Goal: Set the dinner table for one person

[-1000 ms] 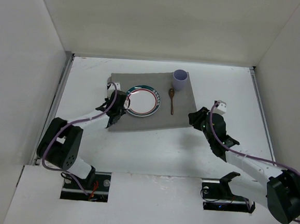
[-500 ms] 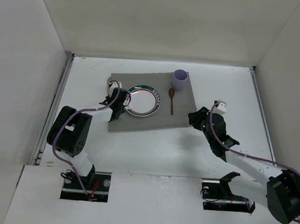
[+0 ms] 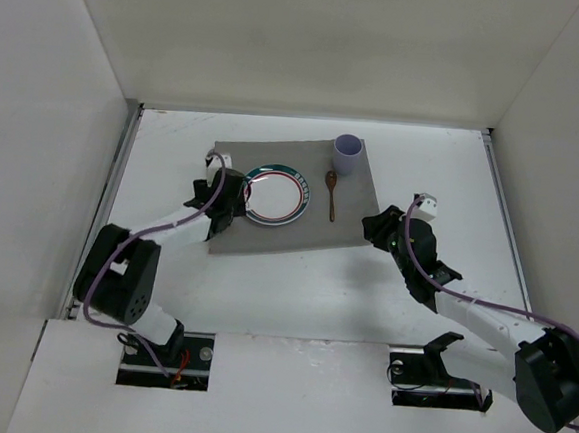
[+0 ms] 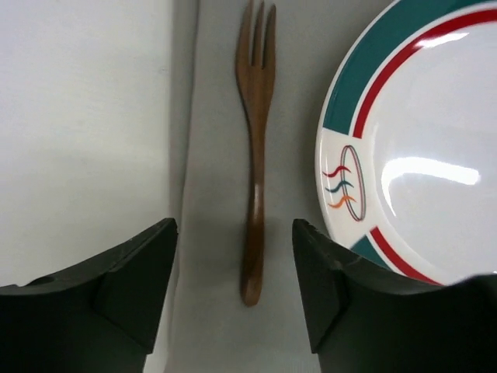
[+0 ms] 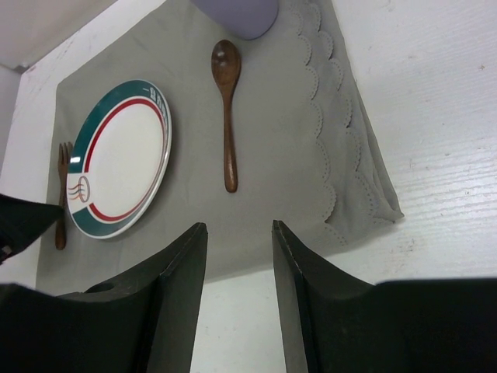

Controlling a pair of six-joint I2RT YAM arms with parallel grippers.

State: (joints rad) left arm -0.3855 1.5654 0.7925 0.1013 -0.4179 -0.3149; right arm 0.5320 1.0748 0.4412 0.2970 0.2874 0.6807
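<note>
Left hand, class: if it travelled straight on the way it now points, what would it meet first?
Most likely the wooden fork. It lies on the grey mat beside the plate, right ahead of the left hand and between its open jaws. Depth is unclear from the wrist view.

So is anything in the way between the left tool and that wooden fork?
Nothing visible. The fork lies flat on the grey mat just under the left tool, its handle end showing between the open jaws. The plate sits beside it, not blocking.
</note>
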